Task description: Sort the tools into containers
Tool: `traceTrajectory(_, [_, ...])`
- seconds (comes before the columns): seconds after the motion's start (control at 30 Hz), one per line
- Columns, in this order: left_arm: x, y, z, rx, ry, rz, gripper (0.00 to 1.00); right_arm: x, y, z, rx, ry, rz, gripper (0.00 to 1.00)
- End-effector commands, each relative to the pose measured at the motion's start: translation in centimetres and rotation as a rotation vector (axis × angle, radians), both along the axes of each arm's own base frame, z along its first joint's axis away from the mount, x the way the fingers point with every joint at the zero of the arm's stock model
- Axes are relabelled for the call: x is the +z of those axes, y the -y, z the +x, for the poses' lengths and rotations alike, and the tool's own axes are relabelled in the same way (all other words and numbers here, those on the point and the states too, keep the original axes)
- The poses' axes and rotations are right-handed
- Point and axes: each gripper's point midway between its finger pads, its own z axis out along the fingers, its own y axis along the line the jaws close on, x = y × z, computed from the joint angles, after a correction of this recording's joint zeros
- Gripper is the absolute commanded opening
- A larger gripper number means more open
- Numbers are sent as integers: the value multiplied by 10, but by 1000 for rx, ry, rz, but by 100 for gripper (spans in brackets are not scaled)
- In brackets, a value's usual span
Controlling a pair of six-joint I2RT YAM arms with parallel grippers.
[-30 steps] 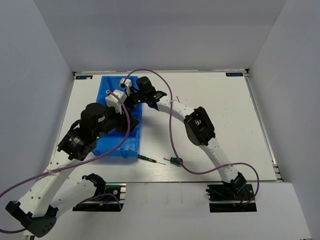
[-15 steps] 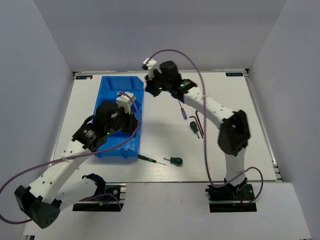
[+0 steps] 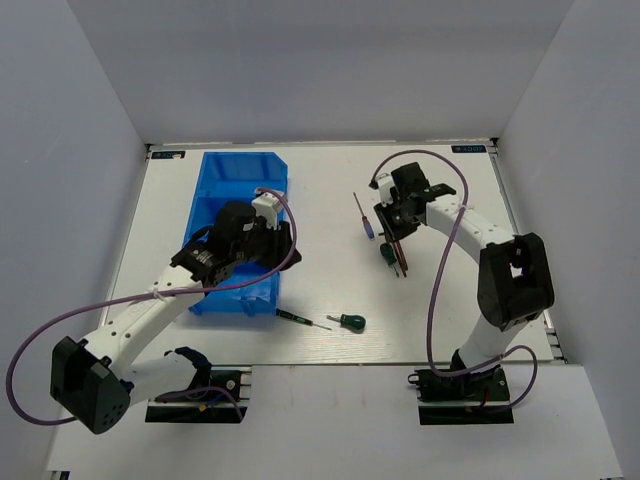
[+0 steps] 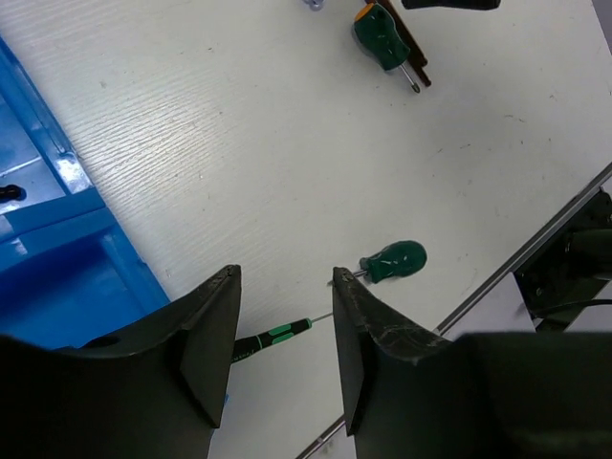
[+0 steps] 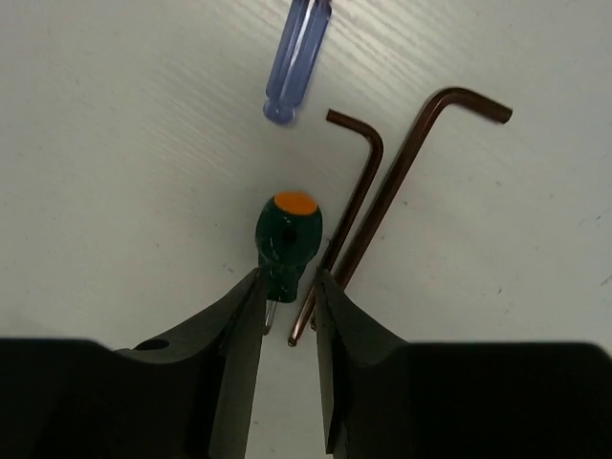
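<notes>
Straddling the green screwdriver [image 5: 288,239], right jaws narrowly parted; left jaws wide apart.

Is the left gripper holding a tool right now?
No, the left gripper is open and empty, with bare table showing between its fingers.

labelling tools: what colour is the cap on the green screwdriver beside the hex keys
Orange cap; best in right wrist view.

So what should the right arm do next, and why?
Probably lower and close the right gripper on the green-handled screwdriver. Its open jaws straddle the handle's lower end, and two hex keys lie close alongside, so a straight pinch should avoid them.
</notes>
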Motion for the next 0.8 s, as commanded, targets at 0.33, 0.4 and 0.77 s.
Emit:
traceTrajectory(0.33, [15,8,0,-18,18,-49,54,-31,28,42,-59,-17,-42,29])
traceTrajectory(0.4, [16,9,2,-18,18,-49,54,-38,27,49,-64,-12,-56,28])
traceTrajectory(0.77, [16,9,4,-10,8,-37,54,-60,32,73,-82,0,-132,26])
